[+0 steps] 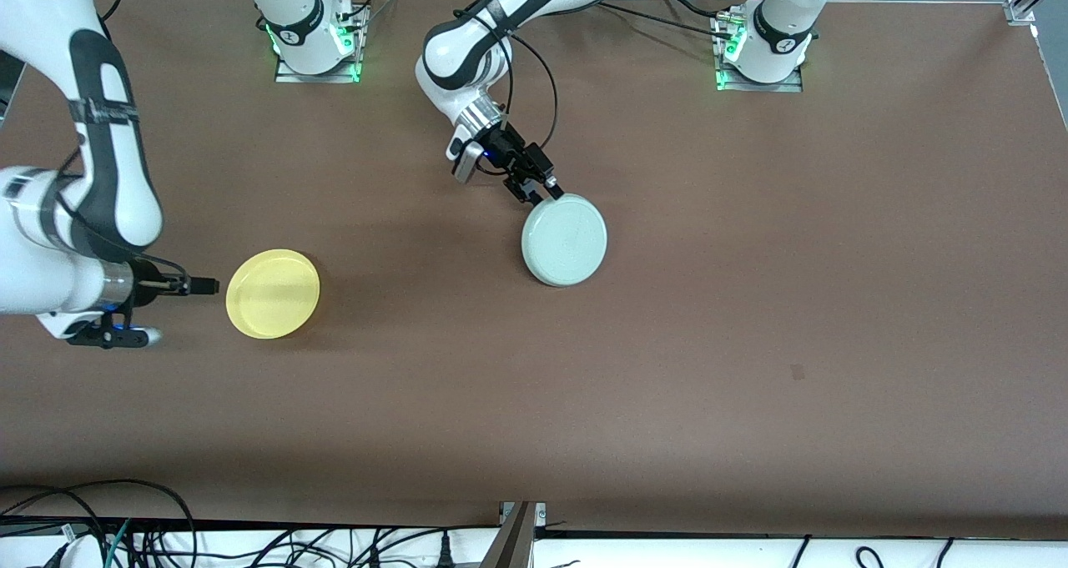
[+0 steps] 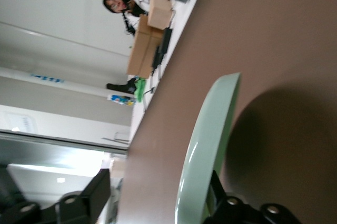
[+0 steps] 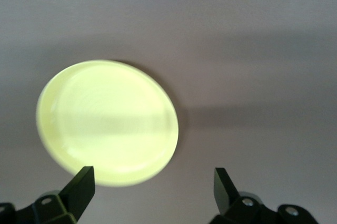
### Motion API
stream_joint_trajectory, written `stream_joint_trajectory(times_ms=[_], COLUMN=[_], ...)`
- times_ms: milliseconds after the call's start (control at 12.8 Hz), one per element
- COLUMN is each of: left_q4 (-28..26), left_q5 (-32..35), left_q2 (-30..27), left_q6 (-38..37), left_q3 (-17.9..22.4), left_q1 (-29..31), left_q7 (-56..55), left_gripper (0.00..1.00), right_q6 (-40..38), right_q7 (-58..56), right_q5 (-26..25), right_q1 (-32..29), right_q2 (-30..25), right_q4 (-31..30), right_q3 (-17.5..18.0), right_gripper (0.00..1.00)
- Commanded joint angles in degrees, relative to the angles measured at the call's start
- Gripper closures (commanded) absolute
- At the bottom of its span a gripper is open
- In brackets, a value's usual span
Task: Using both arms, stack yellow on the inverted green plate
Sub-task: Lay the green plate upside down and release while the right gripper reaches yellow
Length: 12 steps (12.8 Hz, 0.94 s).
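Observation:
The pale green plate [image 1: 565, 239] lies right way up near the table's middle, its hollow face up. My left gripper [image 1: 542, 191] is at the plate's rim on the side farther from the front camera. In the left wrist view the left gripper [image 2: 158, 184] is open, and the green plate's rim [image 2: 208, 140] stands between its jaws, close to one finger [image 2: 217, 190]. The yellow plate [image 1: 273, 293] lies right way up toward the right arm's end. My right gripper [image 1: 207, 285] hovers low beside it, open. The right wrist view has the right gripper [image 3: 154, 179] empty just short of the yellow plate [image 3: 108, 121].
Both arm bases [image 1: 315, 47] [image 1: 761, 51] stand along the table edge farthest from the front camera. Cables [image 1: 150, 526] run below the near edge. A small dark mark [image 1: 797, 372] is on the brown table top. Cardboard boxes [image 2: 150, 40] stand off the table.

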Motion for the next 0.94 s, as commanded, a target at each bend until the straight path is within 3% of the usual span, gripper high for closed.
stream_joint_trajectory(times_ms=[0, 235, 469, 626, 860], left_q4=[1.6, 1.0, 1.2, 1.1, 1.6], left_q5=[-1.0, -2.9, -8.0, -18.9, -34.0], left_q2=[0.4, 0.0, -2.0, -5.4, -9.4], left_q6=[8.9, 21.5, 27.9, 33.8, 35.7], left_q3=[-0.8, -0.9, -1.0, -1.0, -1.1], left_q1=[0.0, 1.0, 3.8, 7.9, 12.6], left_q7=[-2.5, -9.4, -14.4, -14.6, -13.8], left_gripper=[0.00, 0.00, 0.00, 0.00, 0.00], right_q6=[6.4, 11.9, 15.3, 15.8, 16.5], right_q7=[-0.4, -0.4, -3.2, -9.8, -11.2], right_q5=[1.1, 1.2, 2.9, 9.6, 10.9], right_q1=[-0.6, -1.0, -3.1, -4.7, -4.7], right_q2=[-1.9, -1.4, -1.0, 0.6, 1.4], right_q4=[-7.4, -12.3, -14.6, -14.5, -14.6], right_q3=[0.5, 0.5, 0.6, 0.5, 0.5], right_gripper=[0.00, 0.00, 0.00, 0.00, 0.00])
